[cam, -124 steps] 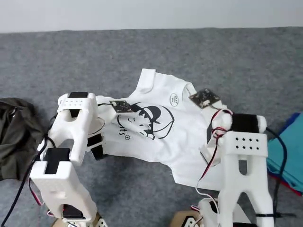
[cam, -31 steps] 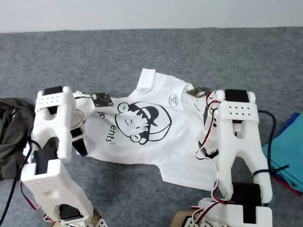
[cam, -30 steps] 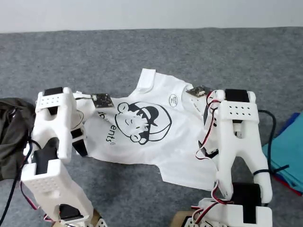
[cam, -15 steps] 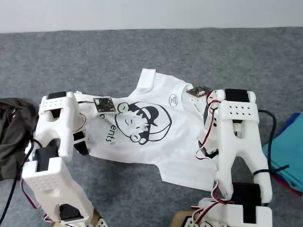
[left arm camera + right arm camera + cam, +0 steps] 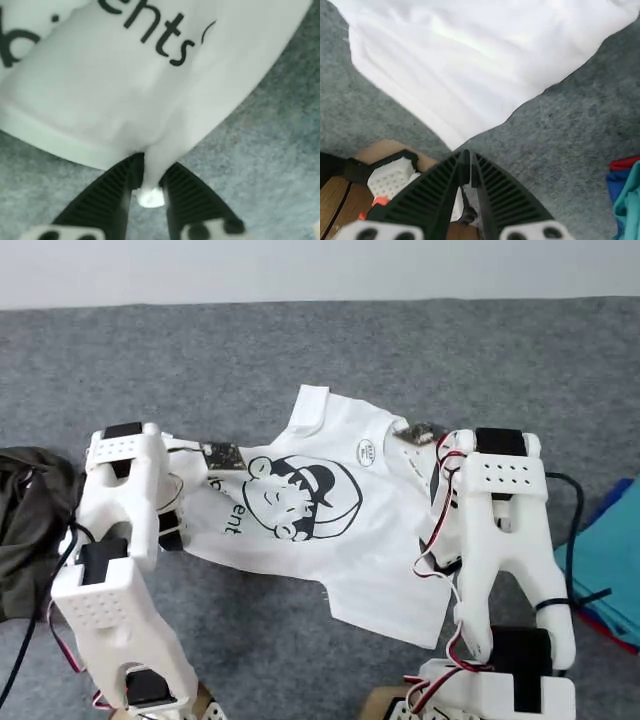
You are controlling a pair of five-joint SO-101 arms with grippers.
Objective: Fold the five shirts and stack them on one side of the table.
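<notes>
A white shirt with a black cartoon print lies spread on the grey table cover, between my two arms. My left gripper is shut on a pinch of the shirt's left edge, beside the printed letters, and the cloth bunches up there. The left arm stands over that edge. My right gripper is shut just off the shirt's near right hem, and I cannot tell whether any cloth is between its tips. The right arm covers the shirt's right side.
A dark olive garment lies heaped at the left edge. Teal, blue and red clothes lie at the right edge, with their corner close to the right gripper. Cardboard sits at the table's front. The grey cover stretches far behind the shirt.
The left arm has drawn the shirt's left edge outward to the left, showing more of the lettering and shifting the hem. The right arm shifted about four seconds ago, then kept still.
</notes>
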